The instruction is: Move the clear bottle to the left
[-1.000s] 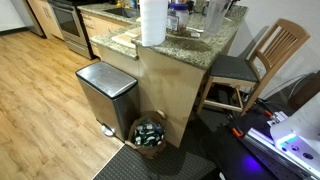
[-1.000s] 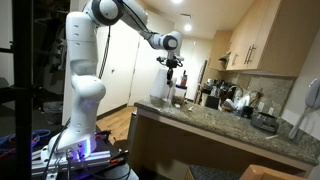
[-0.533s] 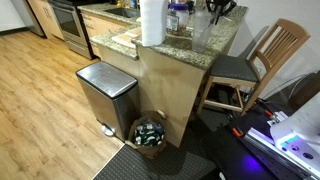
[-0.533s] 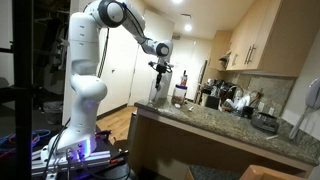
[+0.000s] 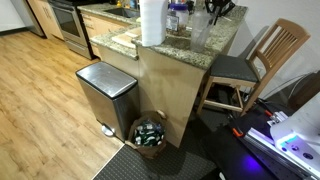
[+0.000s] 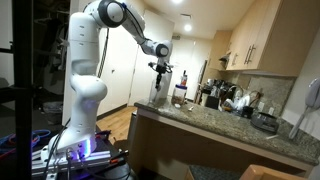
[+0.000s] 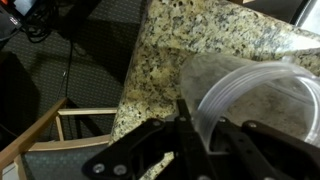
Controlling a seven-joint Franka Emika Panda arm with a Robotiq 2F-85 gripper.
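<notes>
jaws are seen on either side of the clear bottle (image 7: 210, 100) in the wrist view, with the gripper (image 7: 205, 140) reaching in from the bottom edge. they are judged to be clamped on its see-through wall, though the contact itself is not sharply shown.

swept from left to right in an exterior view, a steel bin (image 5: 105, 90) is found below and left of the paper towel roll (image 5: 152, 20), on the floor against the counter (image 5: 185, 47). just right of the roll a wider clear container (image 5: 177, 15) with blue on it is stood. right of that again, further from the roll, the clear bottle (image 5: 200, 33) is placed over the granite, and the gripper (image 5: 218, 8) is seen directly above it at the top edge. well to the right of the roll, off the counter, a wooden chair (image 5: 275, 50) is set.

the coming move is judged to turn on one relation: the bottle lies between the jaws, its long axis roughly upright and in line with the fingers, so no fresh approach is called for, only letting go of the bottle and drawing the gripper away. whether its base rests on the granite or hangs just above it cannot be told.

the arm (image 6: 85, 60) is raised high from its base, bent at the elbow and stretched out over the counter, with the gripper (image 6: 160, 73) pointed downward.
</notes>
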